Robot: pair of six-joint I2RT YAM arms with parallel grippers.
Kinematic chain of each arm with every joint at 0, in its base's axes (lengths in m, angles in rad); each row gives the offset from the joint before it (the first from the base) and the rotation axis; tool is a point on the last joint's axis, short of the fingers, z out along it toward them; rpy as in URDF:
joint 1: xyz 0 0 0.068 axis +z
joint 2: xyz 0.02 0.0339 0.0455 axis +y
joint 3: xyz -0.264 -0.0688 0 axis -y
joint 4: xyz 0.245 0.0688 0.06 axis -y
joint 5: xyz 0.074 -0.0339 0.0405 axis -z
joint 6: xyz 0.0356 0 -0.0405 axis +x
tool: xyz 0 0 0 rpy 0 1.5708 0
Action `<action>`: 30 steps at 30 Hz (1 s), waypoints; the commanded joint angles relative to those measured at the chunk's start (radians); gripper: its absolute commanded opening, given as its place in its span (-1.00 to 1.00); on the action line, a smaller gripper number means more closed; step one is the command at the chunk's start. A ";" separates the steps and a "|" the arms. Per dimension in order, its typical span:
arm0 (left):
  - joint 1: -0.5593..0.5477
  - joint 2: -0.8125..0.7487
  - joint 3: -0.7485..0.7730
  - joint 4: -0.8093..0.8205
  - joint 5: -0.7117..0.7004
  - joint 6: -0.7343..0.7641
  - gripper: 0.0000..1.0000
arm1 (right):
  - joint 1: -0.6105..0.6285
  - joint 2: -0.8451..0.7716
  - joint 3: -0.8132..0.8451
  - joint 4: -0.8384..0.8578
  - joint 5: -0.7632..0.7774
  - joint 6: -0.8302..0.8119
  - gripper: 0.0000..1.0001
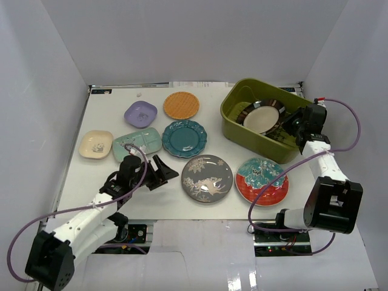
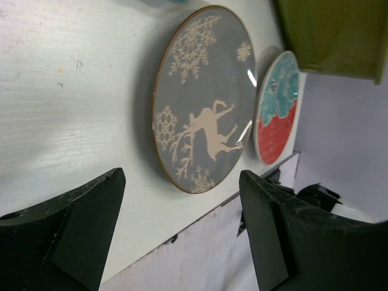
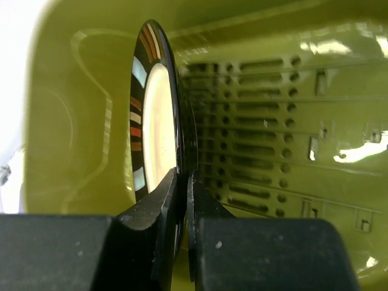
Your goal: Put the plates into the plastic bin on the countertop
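Observation:
My right gripper is shut on the rim of a dark-rimmed cream plate, which it holds tilted inside the olive-green plastic bin. On the countertop, my left gripper stands open and holds nothing, just left of the grey deer plate. A red-and-teal plate lies to that plate's right. Behind them lie the teal scalloped plate, mint rectangular plate, cream square plate, lavender plate and orange plate.
White walls enclose the countertop on the left, back and right. Its near edge runs just below the grey and red-and-teal plates. A purple cable loops from the right arm across the red-and-teal plate.

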State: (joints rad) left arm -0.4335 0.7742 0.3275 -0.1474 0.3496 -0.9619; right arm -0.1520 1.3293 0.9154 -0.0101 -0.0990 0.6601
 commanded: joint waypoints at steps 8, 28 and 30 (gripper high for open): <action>-0.206 0.325 0.024 0.275 -0.233 -0.026 0.72 | 0.009 0.007 -0.019 0.118 0.011 -0.025 -0.74; -0.266 0.663 0.050 0.511 -0.299 -0.038 -0.49 | 0.055 -0.225 -0.139 0.039 -0.195 -0.097 0.96; -0.266 0.663 0.047 0.506 -0.305 -0.044 -0.83 | 0.106 -0.309 -0.197 0.053 -0.215 -0.085 0.96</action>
State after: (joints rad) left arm -0.6930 1.4372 0.3870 0.3634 0.0883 -1.0119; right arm -0.0998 1.1030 0.7753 0.0090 -0.2180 0.5690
